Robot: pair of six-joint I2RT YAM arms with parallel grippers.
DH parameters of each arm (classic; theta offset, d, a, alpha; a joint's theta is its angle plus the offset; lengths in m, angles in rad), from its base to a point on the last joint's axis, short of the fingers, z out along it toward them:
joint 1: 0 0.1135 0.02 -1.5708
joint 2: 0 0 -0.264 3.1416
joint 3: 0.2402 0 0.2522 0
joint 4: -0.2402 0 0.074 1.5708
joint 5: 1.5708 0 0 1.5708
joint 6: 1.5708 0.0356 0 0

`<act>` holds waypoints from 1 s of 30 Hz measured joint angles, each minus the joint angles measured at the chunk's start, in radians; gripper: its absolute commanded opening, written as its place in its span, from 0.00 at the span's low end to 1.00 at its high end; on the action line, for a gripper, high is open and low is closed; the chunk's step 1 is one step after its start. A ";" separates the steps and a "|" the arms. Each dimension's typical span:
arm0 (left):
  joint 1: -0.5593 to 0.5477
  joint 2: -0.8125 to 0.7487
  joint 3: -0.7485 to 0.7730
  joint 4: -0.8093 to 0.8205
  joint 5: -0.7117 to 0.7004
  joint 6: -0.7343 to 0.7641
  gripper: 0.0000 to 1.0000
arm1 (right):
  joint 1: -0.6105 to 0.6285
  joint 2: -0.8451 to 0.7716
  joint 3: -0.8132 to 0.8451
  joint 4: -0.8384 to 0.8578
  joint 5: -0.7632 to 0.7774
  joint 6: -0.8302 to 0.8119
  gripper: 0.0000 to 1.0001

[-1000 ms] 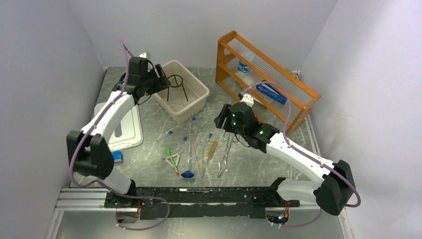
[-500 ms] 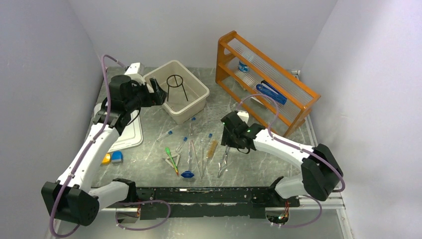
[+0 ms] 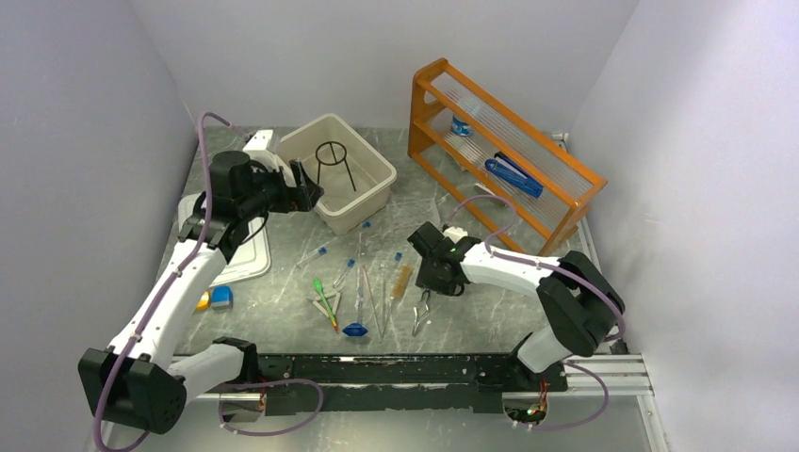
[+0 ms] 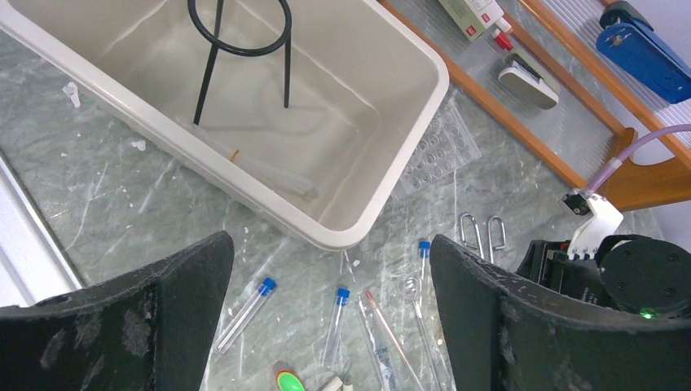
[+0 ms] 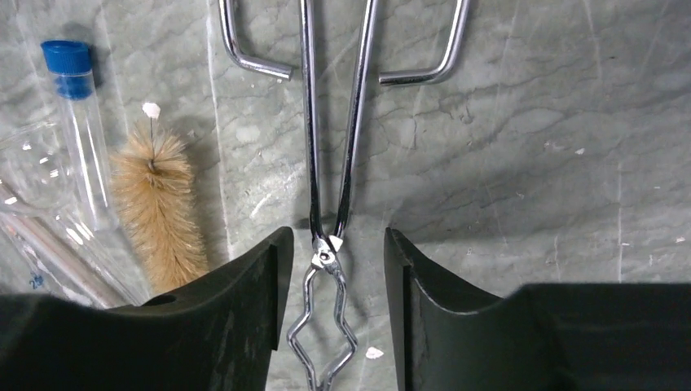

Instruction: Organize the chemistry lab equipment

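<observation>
Right wrist view: right gripper [image 5: 334,244] straddles the metal tongs [image 5: 330,163] at their pivot, jaws partly apart, neither finger touching them; tongs lie flat on the table [image 5: 530,163]. Brush [image 5: 159,212] and a blue-capped test tube [image 5: 77,122] lie just to their left. Farther on, left gripper [image 4: 330,240] hangs spread wide, holding nothing, near the beige bin [image 4: 383,155]; black ring stand [image 4: 287,81] upright inside. Orange shelf [image 3: 556,179] at back.
</observation>
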 measured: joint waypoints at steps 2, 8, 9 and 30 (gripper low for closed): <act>0.000 -0.009 -0.002 -0.002 0.000 0.000 0.93 | 0.009 0.016 0.007 -0.005 0.014 0.024 0.40; 0.000 -0.038 -0.002 -0.003 0.000 -0.002 0.92 | 0.027 0.052 0.033 -0.018 0.059 0.074 0.19; 0.000 -0.042 -0.002 -0.004 0.000 -0.004 0.92 | 0.028 0.055 0.035 -0.018 0.064 0.080 0.18; 0.000 -0.076 0.009 -0.013 0.161 -0.137 0.93 | 0.032 -0.329 0.046 0.011 0.136 -0.011 0.00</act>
